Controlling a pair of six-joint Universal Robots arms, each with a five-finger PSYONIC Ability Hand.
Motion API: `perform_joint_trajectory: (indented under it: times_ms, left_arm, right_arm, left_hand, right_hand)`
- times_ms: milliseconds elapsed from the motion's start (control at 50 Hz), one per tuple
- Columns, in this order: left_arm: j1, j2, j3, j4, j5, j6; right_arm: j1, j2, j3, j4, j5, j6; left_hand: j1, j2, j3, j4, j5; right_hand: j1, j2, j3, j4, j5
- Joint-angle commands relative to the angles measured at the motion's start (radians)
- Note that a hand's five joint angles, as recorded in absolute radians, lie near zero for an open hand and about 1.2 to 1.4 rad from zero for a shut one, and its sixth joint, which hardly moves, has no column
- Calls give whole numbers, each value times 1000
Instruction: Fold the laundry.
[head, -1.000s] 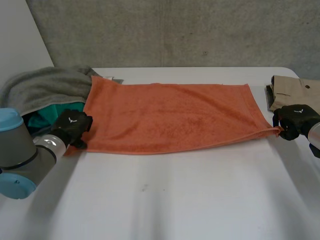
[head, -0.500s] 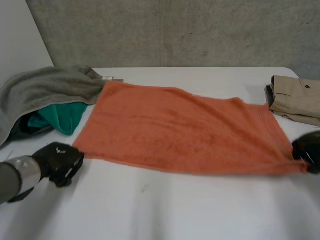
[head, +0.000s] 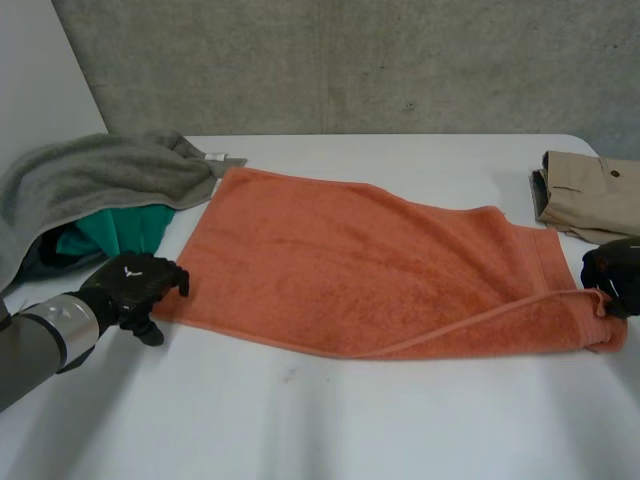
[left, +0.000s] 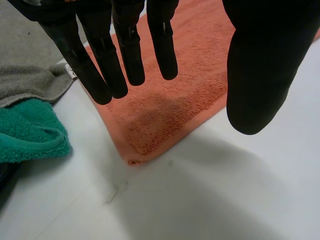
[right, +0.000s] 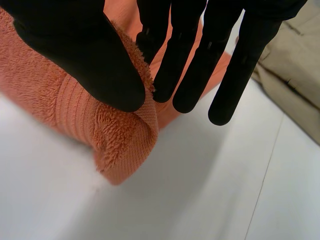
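Facing a concrete wall (head: 350, 65), the white table (head: 350, 420) bears an orange towel (head: 350, 260), right hand (head: 610, 275) pinching, left hand (head: 135, 285) spread.

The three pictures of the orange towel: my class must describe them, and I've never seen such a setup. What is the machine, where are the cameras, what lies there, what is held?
It is a robot with two arms and black hands at a white table. The head view looks down from between the arms; each wrist view looks along one hand's palm. On the table lie an orange towel, a grey cloth over a green cloth, and a folded beige garment. The left hand is open at the towel's near corner. The right hand pinches the opposite near corner.
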Motion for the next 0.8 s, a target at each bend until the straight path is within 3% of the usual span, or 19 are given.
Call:
perform_joint_trajectory:
  times_ms: [20,280,800]
  left_arm:
    - [-8,-73,54,12,-11,9]
    - [-34,-179,177,14,-52,31]
    - [-97,-309,353,3,-78,51]
  right_arm:
    - [26,12,3,-96,13,76]
    - [43,44,-16,-195,57,161]
    - [48,55,-19,-192,60,159]
  left_hand:
    - [61,66,58,72,75]
    - [190,195,187,201,205]
    - [311,315,308,321,325]
  right_hand:
    - [267,222,206,201,197]
    - [267,222,206,201,197]
    - [267,222,206,201,197]
